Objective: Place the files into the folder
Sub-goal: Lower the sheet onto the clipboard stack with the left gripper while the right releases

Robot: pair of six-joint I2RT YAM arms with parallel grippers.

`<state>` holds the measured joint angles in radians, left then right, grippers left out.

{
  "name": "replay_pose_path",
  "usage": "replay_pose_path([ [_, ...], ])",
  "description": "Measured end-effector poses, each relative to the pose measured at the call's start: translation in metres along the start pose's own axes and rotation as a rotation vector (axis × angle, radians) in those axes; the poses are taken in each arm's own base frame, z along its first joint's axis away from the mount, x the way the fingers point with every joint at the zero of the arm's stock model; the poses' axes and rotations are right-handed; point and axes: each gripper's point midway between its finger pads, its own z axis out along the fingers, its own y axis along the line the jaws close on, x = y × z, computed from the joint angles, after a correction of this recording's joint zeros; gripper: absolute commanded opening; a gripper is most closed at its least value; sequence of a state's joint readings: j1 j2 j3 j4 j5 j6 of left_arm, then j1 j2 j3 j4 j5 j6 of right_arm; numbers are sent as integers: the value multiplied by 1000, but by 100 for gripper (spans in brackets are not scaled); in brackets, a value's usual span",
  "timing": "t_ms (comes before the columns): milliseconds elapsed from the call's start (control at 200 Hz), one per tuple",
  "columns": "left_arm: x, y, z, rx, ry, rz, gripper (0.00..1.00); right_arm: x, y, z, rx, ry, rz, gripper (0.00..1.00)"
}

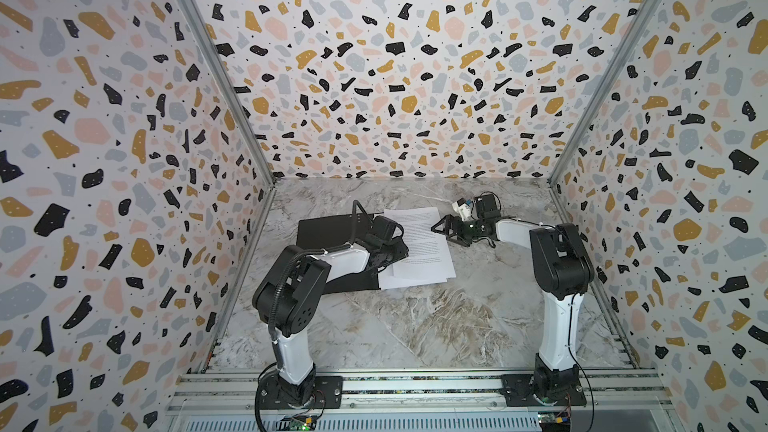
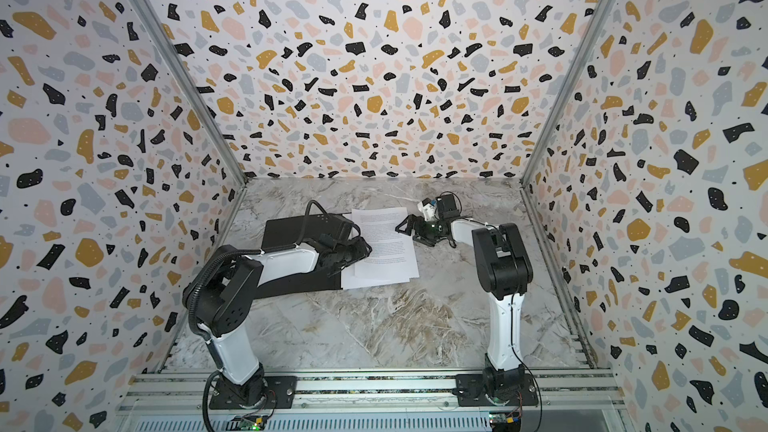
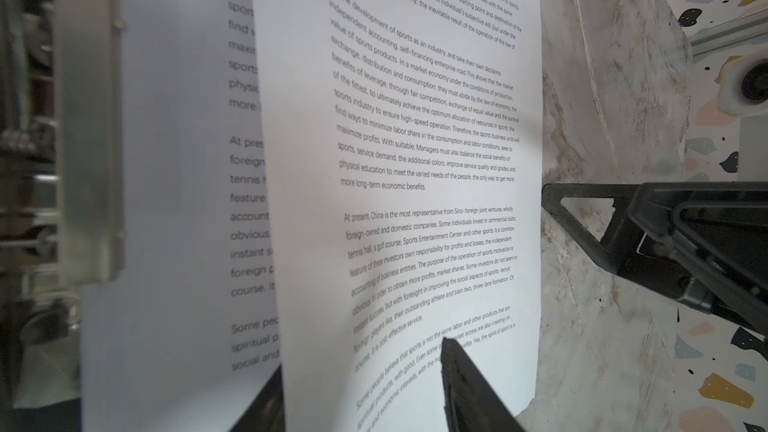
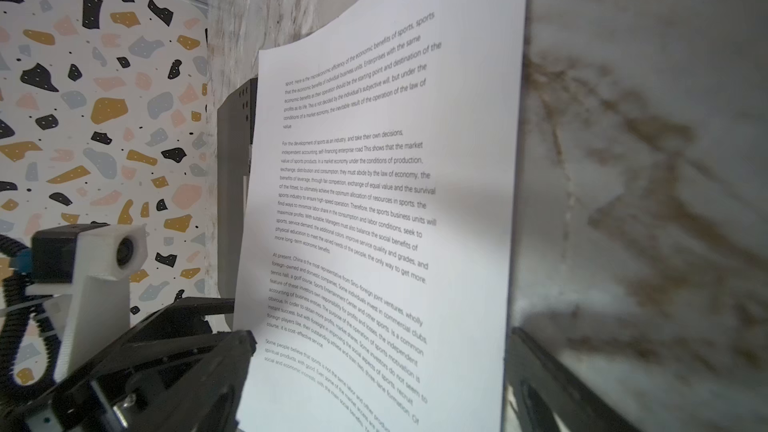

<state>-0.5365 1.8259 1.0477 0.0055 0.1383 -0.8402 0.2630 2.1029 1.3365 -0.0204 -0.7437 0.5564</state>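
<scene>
- Marble tabletop (image 1: pixel 415 326), terrazzo-print walls (image 1: pixel 374 56) on three sides.
- folder (image 1: pixel 328 230) lies open and flat on the marble, matte black inside facing up.
- files (image 1: pixel 419 243): two white sheets, stacked, lying against the folder's right edge in both top views. Their margin on that side overlaps the black panel; can't tell how far.
- top sheet (image 3: pixel 415 160) carries printed text paragraphs. Its far corner curls up a little.
- lower sheet (image 3: pixel 178 160) sticks out from under it toward the folder and along the near edge. The left wrist view shows text on it too, blurred.
- left gripper (image 4: pixel 239 328) sits over the folder's right edge, at the files' margin. Jaws are parted, with one finger (image 3: pixel 465 388) above the top sheet. No clamp on the paper that I can see.
- right gripper (image 1: pixel 440 227) is on the side of the files away from the folder, low over the marble. Jaws are spread wide, nothing between them. One fingertip (image 3: pixel 552 195) is right at the top sheet's edge; can't tell if it touches.
</scene>
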Motion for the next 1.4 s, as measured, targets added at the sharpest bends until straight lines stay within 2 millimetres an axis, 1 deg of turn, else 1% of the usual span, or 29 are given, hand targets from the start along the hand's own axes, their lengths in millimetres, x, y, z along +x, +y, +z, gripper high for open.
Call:
replay_pose_path([
  [140, -2, -2, -5, 4, -7, 5, 49, 1, 2, 1, -2, 3, -4, 96],
  [280, -3, -2, -6, 2, -7, 11, 38, 3, 5, 4, -6, 9, -10, 96],
  [415, -1, 2, -6, -16, 1, 12, 38, 6, 9, 7, -10, 17, -18, 96],
  [491, 1, 6, -6, -33, 8, 12, 40, 8, 10, 9, -11, 21, -20, 96],
  [581, 3, 10, -8, -49, 12, 12, 47, 9, 11, 9, -12, 22, -22, 96],
  [706, 1, 9, -15, -54, 9, 23, 57, 8, 11, 9, -11, 22, -22, 96],
  [856, -1, 8, -25, -65, -3, 32, 64, 8, 10, 9, -8, 20, -22, 96],
  [1016, -1, 12, -35, -92, -3, 36, 68, 8, 10, 9, -7, 20, -22, 96],
  [1176, -5, 15, -51, -119, -16, 46, 71, 9, 11, 10, -7, 21, -23, 96],
  [1322, -15, 16, -69, -123, -47, 48, 71, 10, 14, 12, -9, 27, -29, 96],
  [1402, -25, 21, -80, -128, -73, 44, 71, 12, 17, 14, -11, 34, -34, 96],
])
